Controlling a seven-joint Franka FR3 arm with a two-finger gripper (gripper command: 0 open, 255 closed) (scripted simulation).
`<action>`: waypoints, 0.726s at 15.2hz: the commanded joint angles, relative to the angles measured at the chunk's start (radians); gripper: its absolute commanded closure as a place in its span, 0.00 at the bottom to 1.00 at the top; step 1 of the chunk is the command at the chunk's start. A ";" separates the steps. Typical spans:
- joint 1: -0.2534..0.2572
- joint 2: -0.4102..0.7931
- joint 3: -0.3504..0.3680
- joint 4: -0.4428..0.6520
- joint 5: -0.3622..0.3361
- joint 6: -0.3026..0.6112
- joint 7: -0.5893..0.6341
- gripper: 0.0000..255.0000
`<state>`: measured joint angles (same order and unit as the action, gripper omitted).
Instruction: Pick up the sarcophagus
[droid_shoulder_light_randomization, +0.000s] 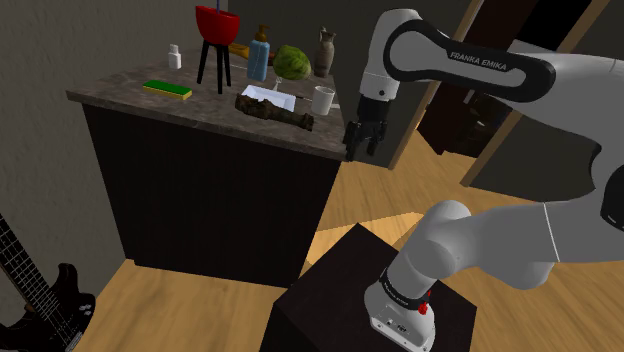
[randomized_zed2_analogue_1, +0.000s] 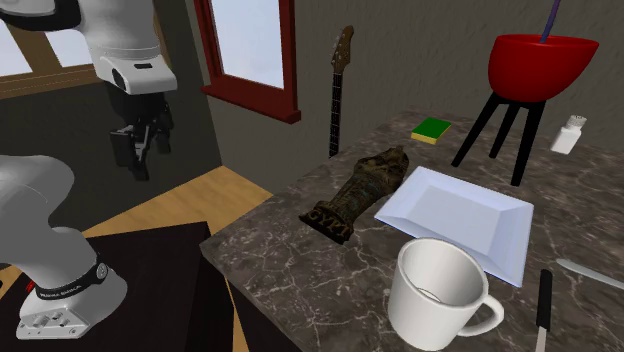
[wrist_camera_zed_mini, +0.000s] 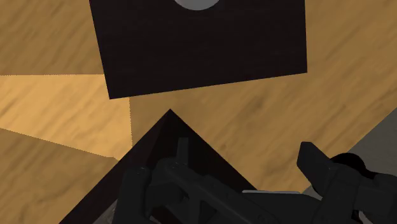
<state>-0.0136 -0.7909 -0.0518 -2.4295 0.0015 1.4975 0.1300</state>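
Observation:
The sarcophagus is a dark brown and gold mummy case lying flat on the marble countertop, near its front edge and beside a white plate. In the second exterior view the sarcophagus lies left of the plate. My gripper hangs off the counter's corner, to the shoulder view's right of the sarcophagus, pointing down over the wooden floor. Its fingers stand apart with nothing between them. The gripper is well clear of the counter. In the wrist view the gripper looks down on the floor and the black stand.
A white mug stands at the counter corner nearest the gripper. Further back are a red bowl on black legs, a green sponge, a blue bottle, a green cabbage and a vase. A guitar leans by the counter.

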 joint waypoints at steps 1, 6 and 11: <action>0.000 0.000 0.000 0.000 0.000 0.000 0.000 0.00; 0.019 0.116 -0.091 0.034 -0.072 0.140 -0.194 0.00; 0.049 0.257 -0.175 0.106 -0.105 0.273 -0.383 0.00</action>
<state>0.0286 -0.5582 -0.2104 -2.3365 -0.0979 1.7440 -0.2112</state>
